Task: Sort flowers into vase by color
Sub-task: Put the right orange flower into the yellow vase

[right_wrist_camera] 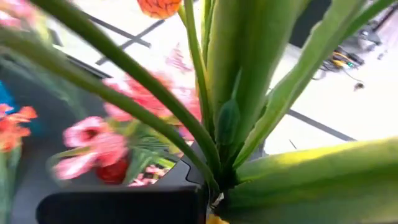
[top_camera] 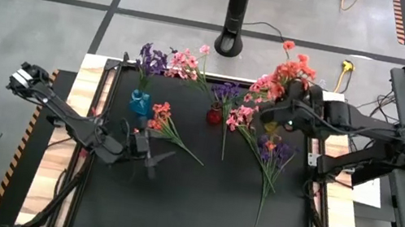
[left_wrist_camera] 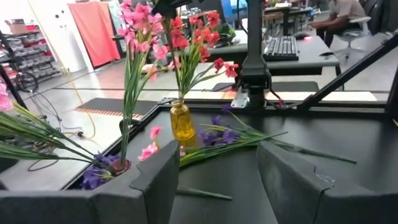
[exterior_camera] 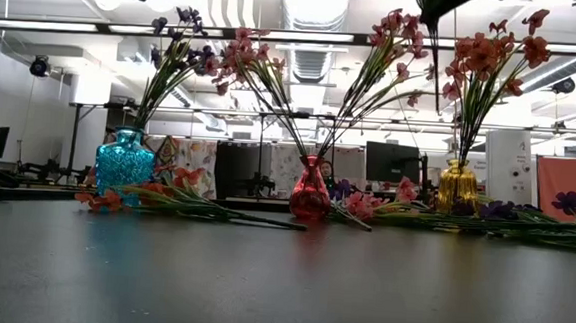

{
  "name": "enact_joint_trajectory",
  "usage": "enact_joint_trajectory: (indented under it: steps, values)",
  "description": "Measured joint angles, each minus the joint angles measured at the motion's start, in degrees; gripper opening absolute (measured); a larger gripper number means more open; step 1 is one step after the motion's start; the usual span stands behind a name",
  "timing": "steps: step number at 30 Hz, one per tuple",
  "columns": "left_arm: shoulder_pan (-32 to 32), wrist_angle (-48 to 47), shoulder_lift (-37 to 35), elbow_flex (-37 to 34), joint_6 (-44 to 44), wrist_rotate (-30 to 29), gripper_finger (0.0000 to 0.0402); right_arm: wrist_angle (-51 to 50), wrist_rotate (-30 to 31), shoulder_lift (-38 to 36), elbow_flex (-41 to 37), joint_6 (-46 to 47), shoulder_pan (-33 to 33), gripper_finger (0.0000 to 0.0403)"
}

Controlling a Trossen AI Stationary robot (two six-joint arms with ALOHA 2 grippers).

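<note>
We judge the step in hand to be seating an orange-red spray (top_camera: 291, 69) in the yellow vase (exterior_camera: 457, 185) at the table's right edge: the right gripper (top_camera: 294, 96) is clenched on its stem above that vase. Next comes lowering and letting go. The left gripper (top_camera: 148, 151) hovers released, empty, just beside the orange spray (top_camera: 161, 116) lying near the blue vase (top_camera: 139, 103). Loose purple flowers (top_camera: 275, 150) and pink flowers (top_camera: 239, 117) lie beside the red vase (top_camera: 214, 115), crowding the approach.

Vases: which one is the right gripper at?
The yellow vase, holding orange-red flowers. The right gripper sits over it; the red vase and blue vase stand clear.
</note>
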Motion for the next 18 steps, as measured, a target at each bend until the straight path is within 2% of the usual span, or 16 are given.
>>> enact_joint_trajectory:
  steps: [14,18]
  values:
    - [0.0,-4.09,-1.54,0.0,0.01,-0.29,0.0198,-0.55,-0.34,0.0,-4.98,0.01,-8.86,0.0017]
    - [-0.01,-4.16,-1.54,0.0,0.01,-3.32,0.0198,1.86,-0.41,0.0,-6.86,-0.58,-9.94,0.0017]
